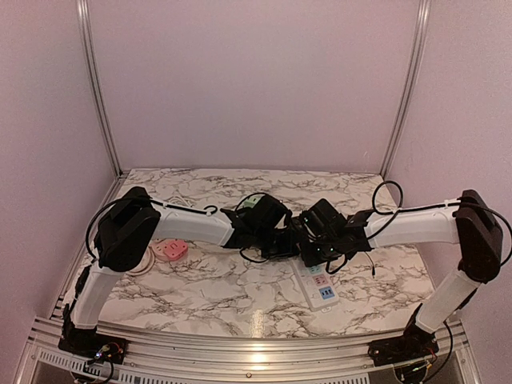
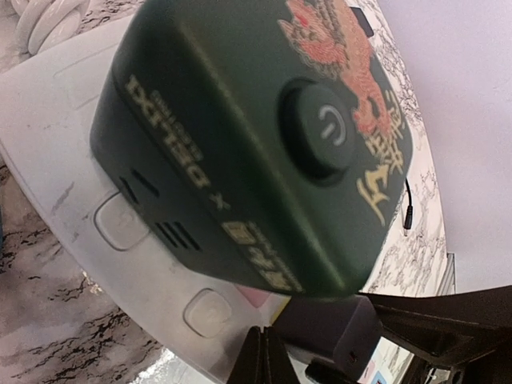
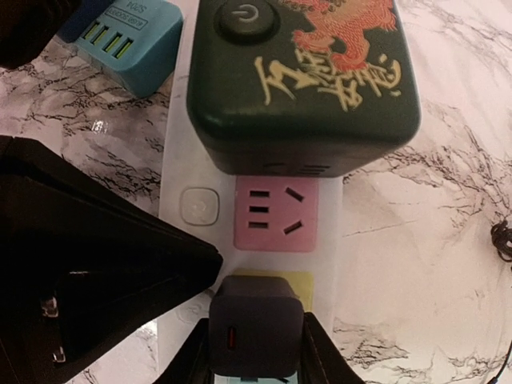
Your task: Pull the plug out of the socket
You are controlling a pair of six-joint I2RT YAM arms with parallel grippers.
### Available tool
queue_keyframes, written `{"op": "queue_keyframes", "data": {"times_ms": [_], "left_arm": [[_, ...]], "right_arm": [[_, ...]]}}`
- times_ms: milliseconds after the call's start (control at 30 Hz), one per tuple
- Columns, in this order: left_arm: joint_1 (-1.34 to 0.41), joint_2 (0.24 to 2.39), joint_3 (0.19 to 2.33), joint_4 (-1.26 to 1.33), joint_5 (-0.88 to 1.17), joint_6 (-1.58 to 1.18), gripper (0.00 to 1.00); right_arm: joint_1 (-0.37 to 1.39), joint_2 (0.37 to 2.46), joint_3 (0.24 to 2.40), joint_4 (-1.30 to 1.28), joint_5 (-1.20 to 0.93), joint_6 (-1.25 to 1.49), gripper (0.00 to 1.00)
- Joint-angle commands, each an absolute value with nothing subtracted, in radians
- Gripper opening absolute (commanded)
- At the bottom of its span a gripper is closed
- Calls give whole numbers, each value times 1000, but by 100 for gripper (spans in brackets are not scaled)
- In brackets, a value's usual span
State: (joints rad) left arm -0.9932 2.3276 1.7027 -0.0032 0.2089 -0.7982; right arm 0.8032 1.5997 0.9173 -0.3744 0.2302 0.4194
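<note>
A small dark cube plug (image 3: pixel 258 308) sits in the yellow socket (image 3: pixel 306 282) of a white power strip (image 3: pixel 352 200). My right gripper (image 3: pixel 256 320) straddles the plug, a finger at each side, not yet shut on it. My left gripper (image 2: pixel 268 340) is shut and empty, its tips resting on the strip's white top right beside the plug (image 2: pixel 336 332). It fills the left of the right wrist view as a black mass (image 3: pixel 80 280). From above, both grippers meet over the strip (image 1: pixel 322 286), and the plug is hidden under them.
A big dark green adapter with a red dragon (image 3: pixel 304 72) is plugged in further along the strip, past an empty pink socket (image 3: pixel 276 212). A blue USB charger (image 3: pixel 128 36) lies beyond it. A pink round object (image 1: pixel 170 250) lies at the left, and enclosure walls stand close around.
</note>
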Motion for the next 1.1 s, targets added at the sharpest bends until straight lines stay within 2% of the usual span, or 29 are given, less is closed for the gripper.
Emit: {"op": "queue_keyframes", "data": {"times_ms": [0, 233, 467, 633, 867, 1067], "left_arm": [[-1005, 2370, 1689, -79, 197, -804, 0], [-1005, 2370, 1690, -93, 193, -805, 0], [-1005, 2375, 1694, -116, 176, -805, 0], [-1005, 2383, 1695, -122, 177, -805, 0], [-1005, 2412, 1708, -153, 165, -802, 0], [-1009, 2430, 1721, -188, 144, -798, 0]], "right_arm": [[812, 1581, 930, -339, 265, 431, 33], [812, 1585, 936, -343, 267, 425, 33], [812, 1569, 932, -345, 273, 430, 18], [812, 1561, 931, -343, 279, 437, 12], [814, 1542, 941, -325, 281, 454, 7], [823, 1534, 940, -322, 296, 470, 7]]}}
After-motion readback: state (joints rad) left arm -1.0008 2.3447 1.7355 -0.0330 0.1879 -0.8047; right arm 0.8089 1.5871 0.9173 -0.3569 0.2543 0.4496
